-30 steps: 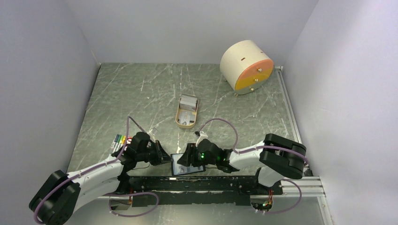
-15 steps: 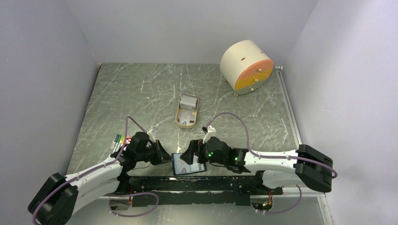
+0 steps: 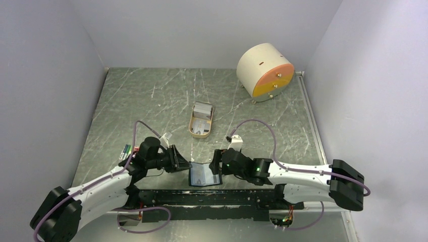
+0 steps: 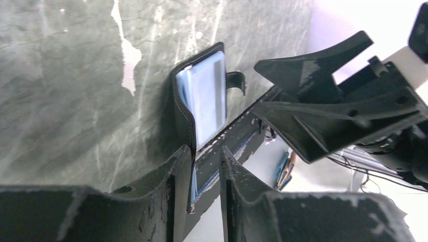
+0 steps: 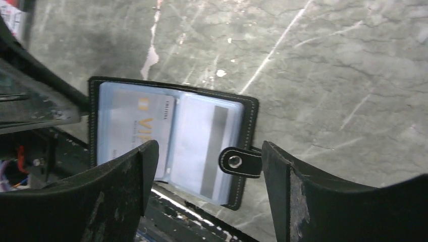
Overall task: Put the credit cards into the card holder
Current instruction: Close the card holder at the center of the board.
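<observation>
Card holder [image 3: 204, 176] lies open at bottom centre, likely baring its pockets; left gripper [image 4: 204, 154] barely parted around its flap, right gripper [image 5: 209, 151] spread wide.

Tray [image 3: 191, 126] lies behind card holder [image 3: 205, 176] on table [image 3: 151, 101].

Large pale-gold letters "VI", possibly "VIP", stand on the grey plastic card [image 5: 132, 118] in the left clear pocket of the open black stitched folding card holder [image 5: 251, 123]. The small print beside them is too blurred to read.
</observation>
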